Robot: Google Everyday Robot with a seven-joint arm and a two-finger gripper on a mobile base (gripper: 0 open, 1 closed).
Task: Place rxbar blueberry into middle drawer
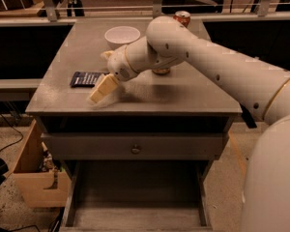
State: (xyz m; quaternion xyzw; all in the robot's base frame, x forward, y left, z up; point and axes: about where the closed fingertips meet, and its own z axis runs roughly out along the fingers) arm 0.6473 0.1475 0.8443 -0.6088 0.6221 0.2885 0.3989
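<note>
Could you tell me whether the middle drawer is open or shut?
Open: middle drawer is pulled out, floor showing. Gripper beside rxbar blueberry.

no words or numbers can be read anywhere here. the rxbar blueberry (86, 79), lying flat on the cabinet top (183, 96), carries rows of white print too small to make out. the gripper (101, 89) hangs just beside it. the can (182, 17) at the back shows no legible label.

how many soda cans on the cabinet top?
2. The back can stands at the rear edge; the second can peeks out under the arm. The arm may hide more. The gripper is beside the rxbar blueberry.
</note>
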